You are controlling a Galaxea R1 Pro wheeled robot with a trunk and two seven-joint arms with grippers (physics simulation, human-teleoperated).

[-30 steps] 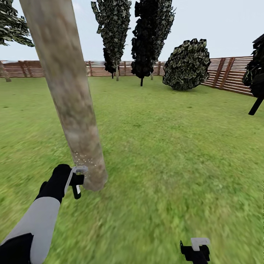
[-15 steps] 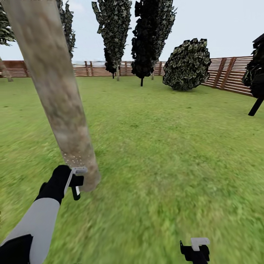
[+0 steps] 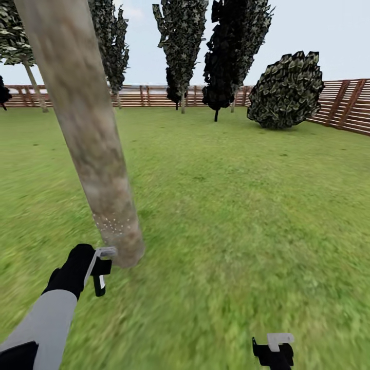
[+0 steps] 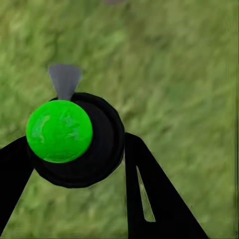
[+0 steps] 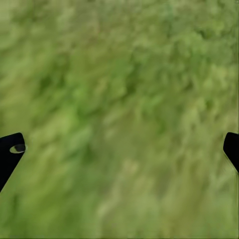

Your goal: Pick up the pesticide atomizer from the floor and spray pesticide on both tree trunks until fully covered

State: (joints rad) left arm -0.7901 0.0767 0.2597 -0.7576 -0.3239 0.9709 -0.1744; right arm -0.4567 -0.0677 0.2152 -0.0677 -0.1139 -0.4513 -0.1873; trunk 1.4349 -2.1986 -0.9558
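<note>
The pesticide atomizer (image 4: 74,137), judged light and rigid, is gripped around its body by the left hand (image 3: 100,271), beside the tree trunk (image 3: 97,154).

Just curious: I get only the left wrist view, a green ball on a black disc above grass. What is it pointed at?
Observer: The head view shows the left tool holding that pesticide atomizer right beside the base of a thick tree trunk.
Operator: Is anything landing on it?
Observer: Whitish pesticide specks dot the trunk low down, just above the tool.
Operator: And the other arm?
Observer: The right tool hangs open over the lawn, holding nothing.
</note>
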